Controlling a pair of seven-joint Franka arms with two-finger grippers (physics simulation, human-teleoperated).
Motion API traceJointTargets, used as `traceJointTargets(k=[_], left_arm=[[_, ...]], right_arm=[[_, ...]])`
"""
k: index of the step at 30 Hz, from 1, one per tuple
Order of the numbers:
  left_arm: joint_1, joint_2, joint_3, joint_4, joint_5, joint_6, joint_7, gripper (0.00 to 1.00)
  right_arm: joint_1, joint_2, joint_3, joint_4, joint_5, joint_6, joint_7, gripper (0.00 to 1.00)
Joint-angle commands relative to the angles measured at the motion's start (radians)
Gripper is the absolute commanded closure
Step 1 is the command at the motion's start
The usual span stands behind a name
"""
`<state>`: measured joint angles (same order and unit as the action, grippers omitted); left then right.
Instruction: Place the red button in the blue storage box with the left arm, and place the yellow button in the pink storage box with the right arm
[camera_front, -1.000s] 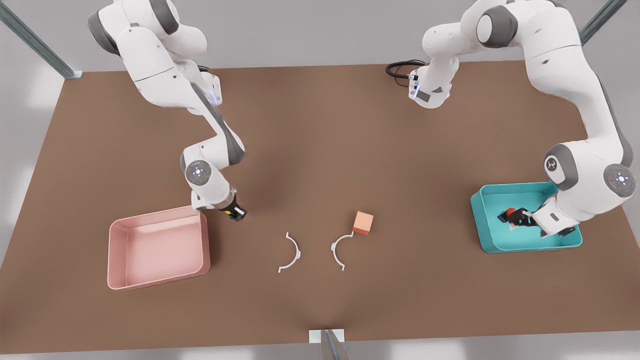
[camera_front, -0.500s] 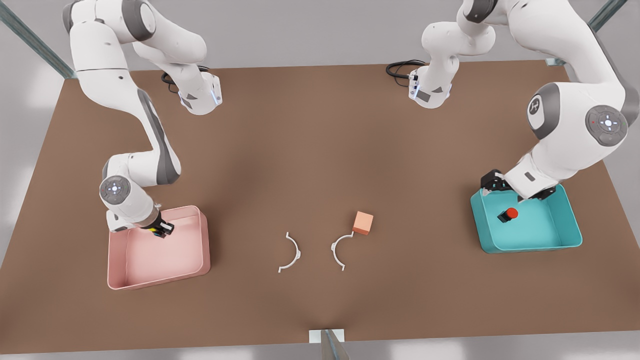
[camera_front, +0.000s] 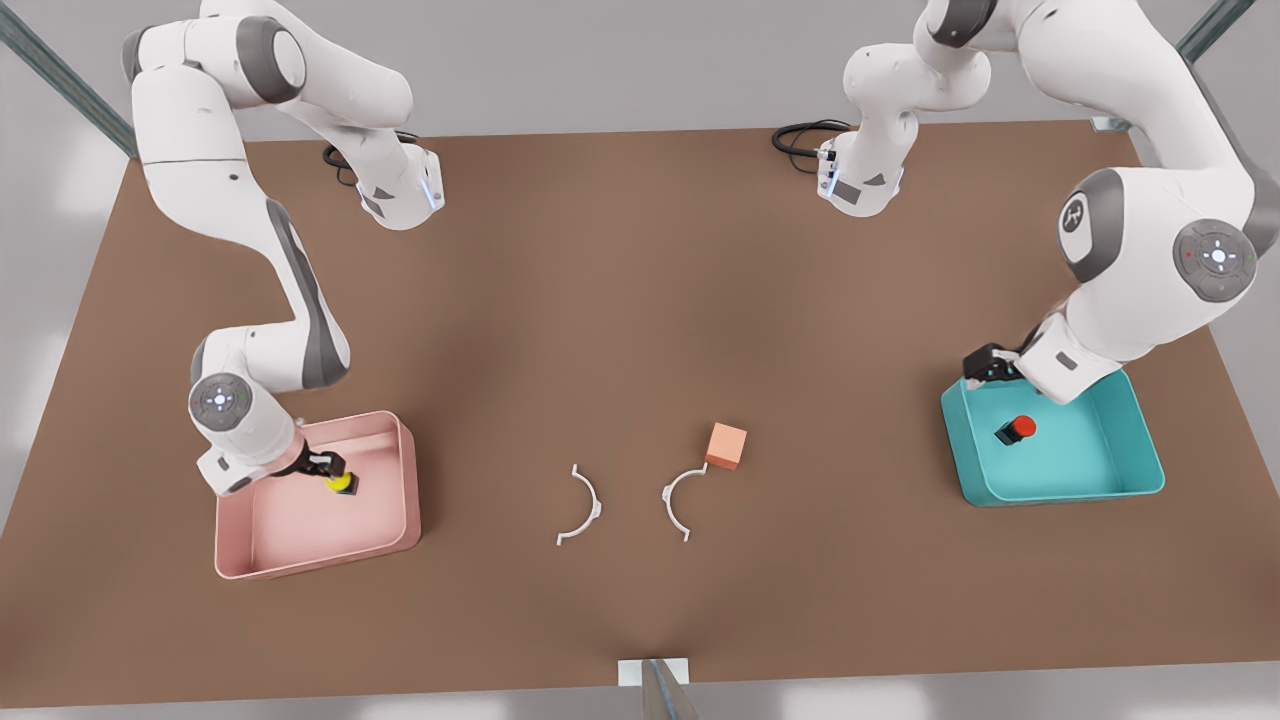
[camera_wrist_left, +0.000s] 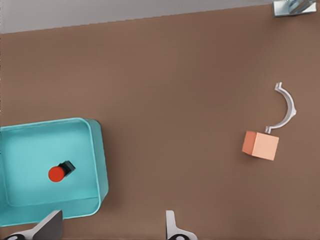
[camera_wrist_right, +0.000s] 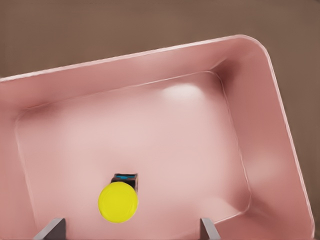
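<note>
Since 0.5 s ago, the right gripper (camera_front: 335, 474) has sunk lower inside the pink storage box (camera_front: 385, 530) and let go of the yellow button (camera_front: 342, 482), which was pinched between its fingers then; the left gripper (camera_front: 985, 366) has barely shifted above the far rim of the blue storage box (camera_front: 1060, 490).

In the right wrist view the yellow button (camera_wrist_right: 118, 201) lies on the floor of the pink storage box (camera_wrist_right: 270, 150), between the 2 spread fingertips (camera_wrist_right: 50, 229) and closer to one of them, touching neither. In the front view it sits near the box's 12 o'clock wall, toward the 1 o'clock corner.

The left wrist view shows that gripper's jaws spread wide and holding nothing. The red button (camera_wrist_left: 60, 171) stands upright on the floor of the blue storage box (camera_wrist_left: 99, 165), apart from the fingertips (camera_wrist_left: 47, 227). In the front view the red button (camera_front: 1016, 429) is at 5 o'clock from the left gripper, in the box's 9 o'clock half.

A brown tabletop (camera_front: 640, 300) carries both boxes, well apart at the 9 and 3 o'clock ends. Between them lie 2 white curved clips (camera_front: 583, 505) and an orange-pink cube (camera_front: 726, 446), which touches the end of one. Grey wall runs behind the table, with a metal strut (camera_front: 60, 80) at the far corner.
</note>
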<state>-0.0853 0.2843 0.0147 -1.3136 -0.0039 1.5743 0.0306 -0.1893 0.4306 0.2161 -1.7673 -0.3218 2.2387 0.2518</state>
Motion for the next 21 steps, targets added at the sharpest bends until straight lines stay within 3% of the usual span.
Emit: traceJointTargets(k=[1,3,7,9,11,13,16,21], left_arm=[[0.003,-0.001,-0.001,0.0,-0.001,-0.002,-0.092,0.0],[0.003,0.016,-0.001,0.0,-0.007,-0.003,-0.09,0.0],[-0.001,0.026,-0.001,0.0,-0.001,0.0,-0.089,0.0],[-0.002,0.026,-0.001,0.007,0.002,0.0,-0.089,0.0],[-0.002,0.026,-0.001,0.01,0.002,0.0,-0.089,0.0],[-0.002,0.026,-0.001,0.01,0.002,0.0,-0.089,0.0],[-0.004,0.029,-0.001,0.01,0.005,0.007,-0.089,0.0],[-0.004,0.029,-0.001,0.01,0.005,0.007,-0.089,0.0]], right_arm=[[0.002,-0.01,0.028,0.071,0.003,-0.224,-0.198,0.0],[0.001,-0.033,0.069,0.164,0.003,-0.393,-0.169,0.0],[0.016,-0.15,0.092,0.17,0.119,-0.507,-0.131,0.0],[0.109,-0.22,0.043,0.172,0.163,-0.55,-0.036,0.0],[0.272,-0.274,-0.139,0.184,0.23,-0.579,-0.054,0.0],[0.266,-0.302,-0.149,0.184,0.23,-0.579,-0.151,0.0],[0.232,-0.302,-0.141,0.18,0.368,-0.616,-0.106,0.0],[0.232,-0.296,-0.138,0.224,0.415,-0.663,-0.065,0.0]])
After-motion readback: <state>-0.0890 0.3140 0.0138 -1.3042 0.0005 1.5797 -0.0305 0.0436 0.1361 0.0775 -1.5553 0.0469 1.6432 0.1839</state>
